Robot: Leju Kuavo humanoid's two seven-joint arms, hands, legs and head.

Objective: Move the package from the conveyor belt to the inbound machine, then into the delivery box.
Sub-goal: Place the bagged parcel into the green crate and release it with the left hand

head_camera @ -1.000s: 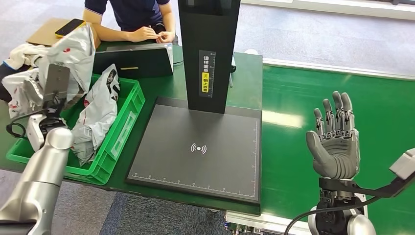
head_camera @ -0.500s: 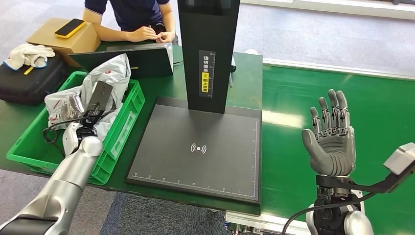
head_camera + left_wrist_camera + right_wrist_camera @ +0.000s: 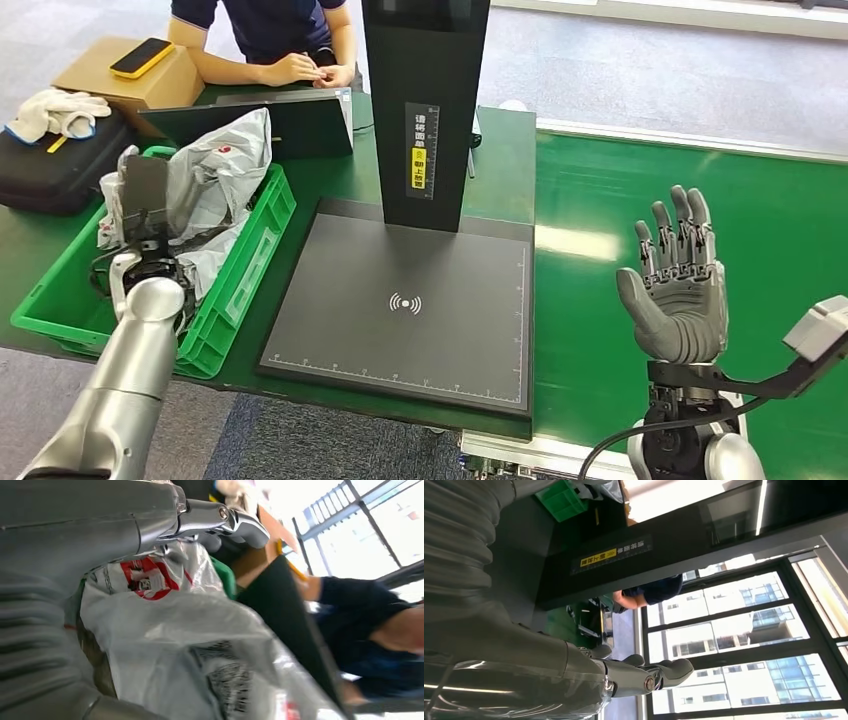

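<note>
The left hand (image 3: 125, 515) is over the green delivery box (image 3: 250, 262) at the left end of the desk (image 3: 330, 175). In the head view the wrist camera block hides its fingers; in the left wrist view they reach out just above the package (image 3: 215, 170) (image 3: 190, 645), a grey plastic bag with red print, but I cannot tell whether they grip it, touch it, or are spread. The package lies crumpled inside the box, directly beneath and beyond that hand. Right of the hand lies the inbound machine (image 3: 405, 305), a black scanning plate with an upright black column. Further right, the right hand (image 3: 678, 290) is raised upright, palm toward the head camera, over the green conveyor belt (image 3: 700, 190), fingers spread and straight, holding nothing. A person (image 3: 270, 30) sits beyond the desk.
</note>
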